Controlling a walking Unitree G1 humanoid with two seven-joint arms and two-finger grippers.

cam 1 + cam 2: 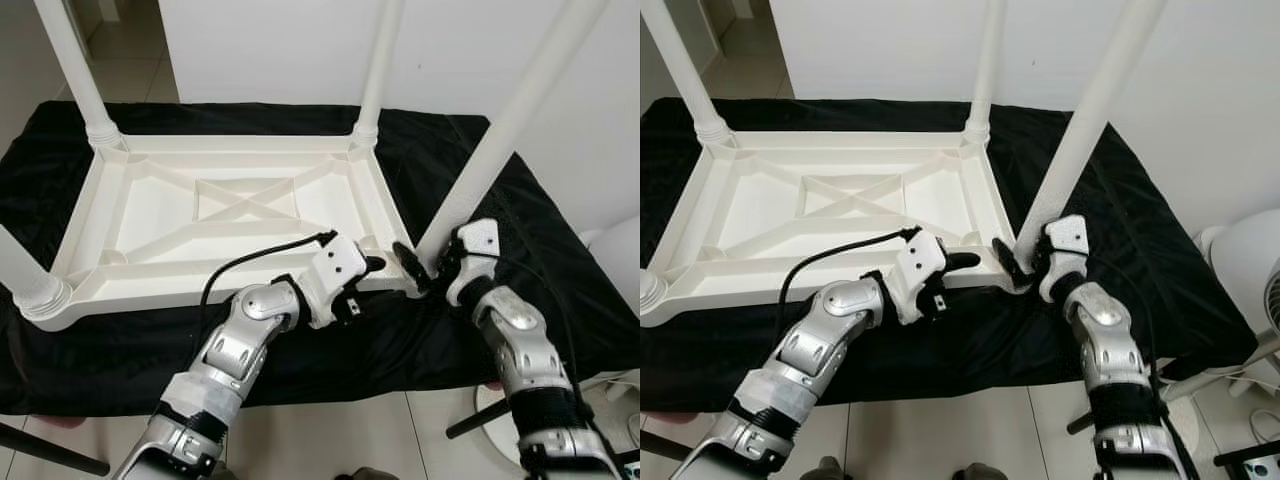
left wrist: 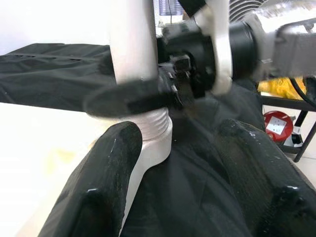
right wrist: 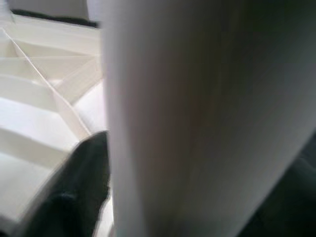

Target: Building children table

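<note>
- White plastic tabletop lies upside down on the black cloth; three legs stand in their sockets, and the fourth leg leans toward 1 o'clock at the near right corner.
- Our right gripper is clamped on that leg just above the threaded socket.
- Our left gripper sits just beside the corner at 9 o'clock, fingers spread, holding nothing.
- Worry: with that tilt the threads could cross or the leg pop out, and the top may slide on the cloth.

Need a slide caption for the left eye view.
Right hand grips the fourth table leg at the upturned white tabletop's corner; left hand alongside.
</note>
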